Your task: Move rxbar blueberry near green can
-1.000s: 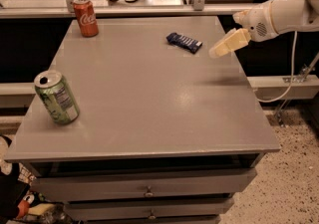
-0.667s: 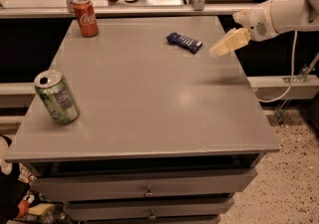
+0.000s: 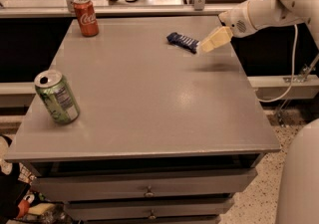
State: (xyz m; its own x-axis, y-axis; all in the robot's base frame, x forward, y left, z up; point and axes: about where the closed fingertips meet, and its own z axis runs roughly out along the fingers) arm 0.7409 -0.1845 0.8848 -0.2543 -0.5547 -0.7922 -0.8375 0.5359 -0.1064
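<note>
The rxbar blueberry (image 3: pixel 182 41), a small flat bar in a dark blue wrapper, lies on the grey table top (image 3: pixel 149 93) at the far right. The green can (image 3: pixel 57 96), with a silver top and a white label panel, stands upright near the table's front left edge. My gripper (image 3: pixel 208 44), cream-coloured on a white arm, hovers just right of the bar, its tip close to the bar's right end. The bar and the can are far apart.
A red Coca-Cola can (image 3: pixel 85 16) stands at the table's far left corner. Drawers (image 3: pixel 149 190) sit below the table top. A window ledge (image 3: pixel 149 9) with posts runs behind the table. A white cable (image 3: pixel 291 76) hangs at the right.
My gripper has moved left and slightly down, closer to the blue bar. The bar and both cans have not moved.
</note>
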